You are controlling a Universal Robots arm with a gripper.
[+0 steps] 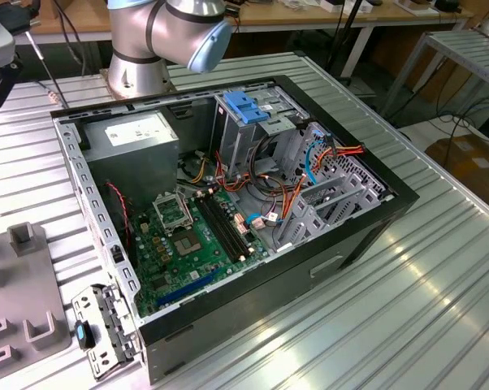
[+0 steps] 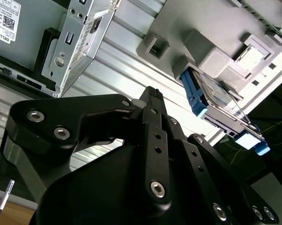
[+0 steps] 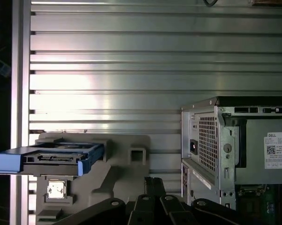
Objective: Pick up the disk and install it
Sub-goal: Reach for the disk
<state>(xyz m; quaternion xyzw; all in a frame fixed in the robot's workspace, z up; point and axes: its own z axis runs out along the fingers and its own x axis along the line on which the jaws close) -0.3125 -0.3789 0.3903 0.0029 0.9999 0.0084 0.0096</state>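
Exterior view: open computer case [image 1: 228, 203] on the slatted table [image 1: 407, 301], arm [image 1: 171, 28] behind it. Second wrist view: gripper [image 2: 152, 93] looks closed and empty, with the disk [image 2: 215, 95] propped in a grey holder [image 2: 178, 23] nearby. First wrist view: same disk on that holder, beside the case.

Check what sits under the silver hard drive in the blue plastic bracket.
The disk rests on a grey plastic holder on the ribbed aluminium table; their contact area is covered.

A white sticker [image 3: 278, 151] with a square code and rows of fine print sits on the grey metal box [image 3: 253, 157] in the computer case [image 3: 202, 140].
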